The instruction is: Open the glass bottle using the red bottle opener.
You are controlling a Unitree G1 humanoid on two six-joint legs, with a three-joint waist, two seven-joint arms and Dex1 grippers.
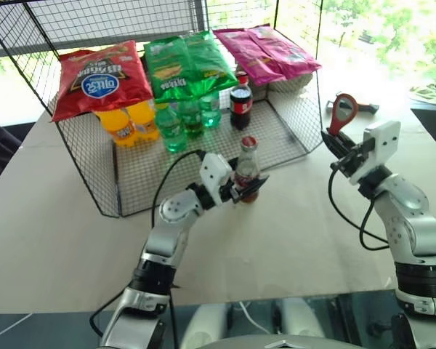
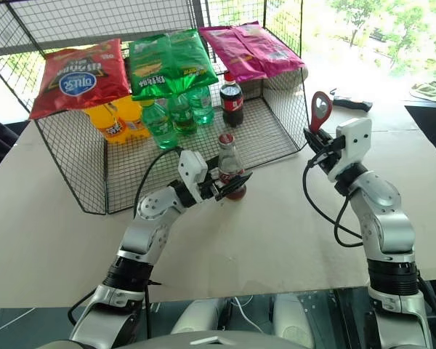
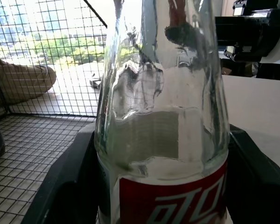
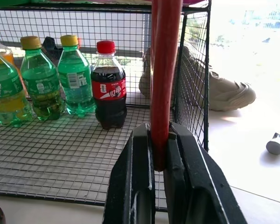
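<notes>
Glass bottle (image 1: 247, 169) upright on table (image 1: 291, 233), left pincer (image 1: 245, 187) clamped round label band to steady it. Right pincer (image 1: 333, 144) shut on red bottle opener (image 1: 342, 111), ring head up, well apart from cap.

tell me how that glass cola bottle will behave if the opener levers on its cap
The glass bottle is tall and slim on a small base, so it would probably tip if levered sideways without support. The left gripper fingers flank its labelled body, which should steady it. Smooth glass may still slip or twist in that hold. It looks partly full, so fairly heavy for its size.
</notes>
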